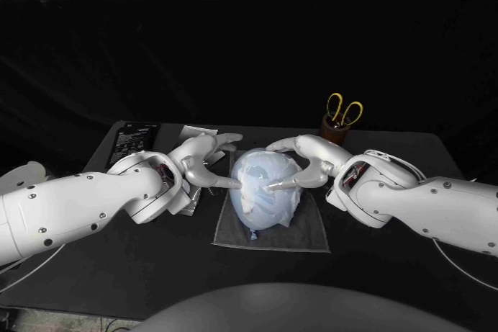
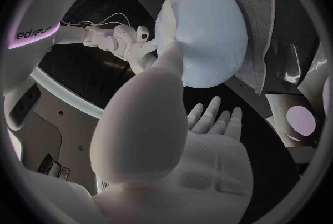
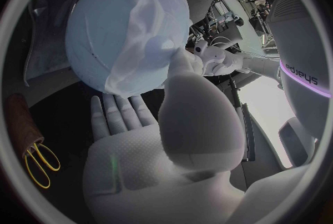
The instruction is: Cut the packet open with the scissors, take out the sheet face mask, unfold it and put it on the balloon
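Fingers of the left hand were spread wide, holding nothing, its thumb pressing one sheet mask draped over one balloon on one grey cloth, mid-bench. The right hand was equally open, thumb on the mask. One pair of scissors stood in a holder.

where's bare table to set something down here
Free: the front strip of the table before the grey cloth, and the back right corner past the scissors holder. Crowded: the middle, where left hand and right hand touch the balloon; packet back left.
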`<control>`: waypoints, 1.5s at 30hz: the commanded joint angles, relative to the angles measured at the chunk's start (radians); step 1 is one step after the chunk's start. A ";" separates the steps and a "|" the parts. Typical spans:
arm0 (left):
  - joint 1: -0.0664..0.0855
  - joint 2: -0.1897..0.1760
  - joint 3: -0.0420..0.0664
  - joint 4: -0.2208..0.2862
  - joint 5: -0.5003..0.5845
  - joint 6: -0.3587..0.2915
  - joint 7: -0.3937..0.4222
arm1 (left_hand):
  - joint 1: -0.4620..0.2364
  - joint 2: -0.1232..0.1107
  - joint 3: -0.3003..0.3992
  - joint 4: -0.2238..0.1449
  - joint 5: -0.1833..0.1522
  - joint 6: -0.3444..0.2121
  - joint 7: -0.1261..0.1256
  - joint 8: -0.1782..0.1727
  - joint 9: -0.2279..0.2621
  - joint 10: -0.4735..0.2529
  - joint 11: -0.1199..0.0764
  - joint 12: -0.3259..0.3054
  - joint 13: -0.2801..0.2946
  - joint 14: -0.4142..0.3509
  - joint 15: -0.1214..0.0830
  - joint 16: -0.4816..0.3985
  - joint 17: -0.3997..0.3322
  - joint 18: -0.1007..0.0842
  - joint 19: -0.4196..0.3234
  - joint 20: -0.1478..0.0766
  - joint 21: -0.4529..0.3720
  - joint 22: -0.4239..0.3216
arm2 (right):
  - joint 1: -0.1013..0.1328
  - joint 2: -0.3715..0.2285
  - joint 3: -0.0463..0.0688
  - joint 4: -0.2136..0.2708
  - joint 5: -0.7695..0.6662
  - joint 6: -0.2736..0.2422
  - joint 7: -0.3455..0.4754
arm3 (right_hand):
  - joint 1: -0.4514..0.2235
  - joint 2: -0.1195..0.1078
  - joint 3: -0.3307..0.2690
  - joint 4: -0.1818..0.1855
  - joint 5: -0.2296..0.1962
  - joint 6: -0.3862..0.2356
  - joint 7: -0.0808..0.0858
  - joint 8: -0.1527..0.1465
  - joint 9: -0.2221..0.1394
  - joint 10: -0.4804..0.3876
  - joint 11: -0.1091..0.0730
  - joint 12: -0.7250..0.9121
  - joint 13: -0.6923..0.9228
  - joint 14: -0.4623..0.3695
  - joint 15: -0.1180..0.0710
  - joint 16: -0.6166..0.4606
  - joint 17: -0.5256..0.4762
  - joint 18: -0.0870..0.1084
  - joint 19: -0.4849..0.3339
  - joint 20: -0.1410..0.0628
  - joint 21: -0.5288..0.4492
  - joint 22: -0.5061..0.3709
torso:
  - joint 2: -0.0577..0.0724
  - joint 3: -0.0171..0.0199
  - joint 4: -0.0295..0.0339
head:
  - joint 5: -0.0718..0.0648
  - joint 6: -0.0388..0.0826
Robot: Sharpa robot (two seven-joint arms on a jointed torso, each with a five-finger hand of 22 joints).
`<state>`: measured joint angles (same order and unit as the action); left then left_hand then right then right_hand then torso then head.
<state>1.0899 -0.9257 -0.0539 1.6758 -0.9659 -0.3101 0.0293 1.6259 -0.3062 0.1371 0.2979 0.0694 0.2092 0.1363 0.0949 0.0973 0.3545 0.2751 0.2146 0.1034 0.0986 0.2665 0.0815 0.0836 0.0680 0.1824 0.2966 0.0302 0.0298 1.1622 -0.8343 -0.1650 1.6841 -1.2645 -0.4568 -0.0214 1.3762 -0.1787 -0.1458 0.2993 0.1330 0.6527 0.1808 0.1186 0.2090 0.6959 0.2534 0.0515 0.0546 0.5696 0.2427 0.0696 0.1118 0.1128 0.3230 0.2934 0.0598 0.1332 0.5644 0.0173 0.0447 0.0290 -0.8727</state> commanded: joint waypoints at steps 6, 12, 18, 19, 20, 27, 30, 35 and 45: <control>0.001 0.009 0.001 -0.031 0.001 -0.012 -0.014 | 0.033 0.002 0.055 -0.001 -0.006 0.015 0.163 0.010 0.006 0.015 0.000 0.028 0.007 0.005 -0.002 0.015 0.007 -0.009 -0.005 -0.001 0.002 0.001 | -0.006 0.001 -0.004 0.003 -0.007 0.029 -0.006 | -0.003 0.010 0.007 -0.001 -0.004 0.006 0.108 0.006 0.001 0.012 -0.001 0.005 0.002 -0.001 -0.002 -0.004 -0.001 0.002 0.006 0.000 0.007 0.001 | 0.000 0.0008 -0.0004 | 0.001 0.000; 0.001 0.000 0.001 -0.035 -0.004 -0.020 -0.010 | 0.059 0.004 0.099 -0.001 -0.009 0.023 0.162 0.015 0.010 0.021 -0.002 0.049 0.011 0.007 -0.005 0.024 0.012 -0.009 -0.007 -0.001 0.002 0.001 | -0.006 0.001 -0.004 0.001 -0.007 0.027 -0.008 | -0.003 0.011 0.008 -0.001 -0.004 0.006 0.108 0.006 0.001 0.012 -0.001 0.005 0.002 -0.001 -0.002 -0.004 -0.002 0.002 0.008 0.000 0.007 0.002 | -0.001 0.0004 0.0000 | 0.000 0.000; -0.001 -0.028 0.000 -0.012 0.058 0.001 0.056 | 0.043 0.001 0.028 0.002 -0.010 0.022 0.162 0.016 0.011 0.011 -0.003 0.060 0.011 0.003 -0.006 0.029 0.013 -0.008 -0.009 -0.001 0.002 0.001 | -0.007 0.001 -0.004 0.001 -0.007 0.025 -0.008 | -0.002 0.013 0.010 -0.001 -0.004 0.007 0.108 0.006 0.001 0.013 -0.001 0.005 0.002 -0.001 -0.003 -0.004 -0.002 0.002 0.009 0.000 0.008 0.002 | 0.000 0.0000 0.0004 | 0.001 0.000; -0.001 -0.033 -0.001 -0.007 0.072 0.005 0.068 | 0.031 -0.001 -0.032 0.003 -0.010 0.020 0.162 0.015 0.010 0.007 -0.003 0.059 0.010 0.002 -0.007 0.029 0.013 -0.008 -0.009 -0.001 0.002 0.001 | -0.007 0.001 -0.004 0.000 -0.007 0.025 -0.008 | -0.002 0.013 0.010 -0.001 -0.004 0.007 0.108 0.006 0.001 0.013 -0.001 0.005 0.002 -0.001 -0.003 -0.004 -0.002 0.002 0.009 0.000 0.008 0.002 | 0.000 0.0001 0.0006 | 0.001 0.000; -0.002 -0.038 -0.001 -0.002 0.084 0.007 0.081 | 0.021 -0.002 -0.081 0.004 -0.010 0.018 0.161 0.014 0.009 0.004 -0.003 0.058 0.009 0.001 -0.007 0.029 0.013 -0.008 -0.009 -0.001 0.002 0.001 | -0.007 0.001 -0.004 0.000 -0.007 0.025 -0.008 | -0.002 0.014 0.011 -0.002 -0.004 0.008 0.108 0.006 0.001 0.013 -0.001 0.005 0.002 -0.001 -0.003 -0.004 -0.002 0.002 0.010 0.000 0.008 0.003 | 0.000 0.0002 0.0008 | 0.001 0.000; -0.022 -0.074 -0.013 0.047 0.138 -0.035 0.143 | -0.050 -0.008 -0.336 0.006 -0.009 0.002 0.161 0.007 0.003 -0.013 -0.003 0.052 0.005 -0.006 -0.007 0.026 0.010 -0.008 -0.009 -0.001 0.002 0.001 | -0.007 0.001 -0.004 -0.004 -0.007 0.025 -0.008 | -0.002 0.015 0.012 -0.002 -0.004 0.008 0.108 0.006 0.001 0.014 -0.001 0.005 0.002 -0.001 -0.003 -0.004 -0.002 0.002 0.010 0.000 0.009 0.003 | -0.001 -0.0002 0.0017 | 0.000 0.000; -0.037 -0.080 -0.018 0.060 0.127 -0.060 0.101 | -0.117 -0.008 -0.365 0.006 -0.012 -0.019 0.163 -0.004 -0.006 -0.032 0.003 0.045 0.001 -0.012 0.000 0.024 0.008 -0.008 -0.008 -0.001 0.003 0.001 | -0.008 0.002 -0.004 -0.006 -0.007 0.026 -0.008 | -0.002 0.015 0.012 -0.002 -0.004 0.008 0.108 0.006 0.001 0.014 -0.001 0.005 0.002 -0.001 -0.003 -0.004 -0.002 0.002 0.010 0.000 0.009 0.003 | -0.001 0.0002 0.0016 | -0.001 0.000; -0.063 -0.077 -0.023 0.069 0.116 -0.106 0.047 | -0.171 -0.010 -0.367 0.006 -0.016 -0.043 0.165 -0.016 -0.015 -0.033 0.014 0.049 0.002 -0.010 0.015 0.028 0.011 -0.008 -0.005 0.000 0.004 0.002 | -0.008 0.003 -0.004 -0.007 -0.007 0.026 -0.008 | -0.001 0.015 0.013 -0.002 -0.005 0.008 0.108 0.006 0.000 0.012 -0.001 0.005 0.002 -0.003 -0.003 -0.005 -0.003 0.002 0.011 0.000 0.009 0.003 | 0.000 -0.0003 0.0011 | -0.003 0.000; -0.097 -0.048 -0.024 0.065 0.052 -0.173 0.025 | -0.194 -0.010 -0.365 0.003 -0.013 -0.057 0.165 -0.023 -0.020 -0.053 0.017 0.045 -0.002 -0.014 0.022 0.029 0.011 -0.009 -0.003 0.000 0.005 0.002 | -0.009 0.003 -0.004 -0.007 -0.007 0.029 -0.010 | -0.001 0.015 0.013 -0.002 -0.005 0.008 0.108 0.006 0.000 0.012 -0.001 0.005 0.002 -0.003 -0.003 -0.005 -0.003 0.002 0.011 0.000 0.009 0.003 | 0.000 0.0001 -0.0012 | -0.002 0.000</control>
<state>0.9939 -0.9778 -0.0792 1.7399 -0.8765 -0.4264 0.0681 1.4328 -0.3147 -0.2263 0.3049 0.0578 0.1567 0.1339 0.0790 0.0784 0.3091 0.2949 0.2622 0.1025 0.0863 0.2830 0.1052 0.0945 0.0679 0.1788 0.2930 0.0302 0.0309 1.1592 -0.8325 -0.1647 1.6779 -1.2643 -0.4582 -0.0215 1.3761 -0.1704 -0.1372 0.2966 0.1329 0.6538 0.1818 0.1232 0.2084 0.7002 0.2520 0.0531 0.0554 0.5697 0.2427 0.0697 0.1096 0.1118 0.3304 0.2933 0.0636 0.1350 0.5647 0.0171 0.0446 0.0266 -0.8728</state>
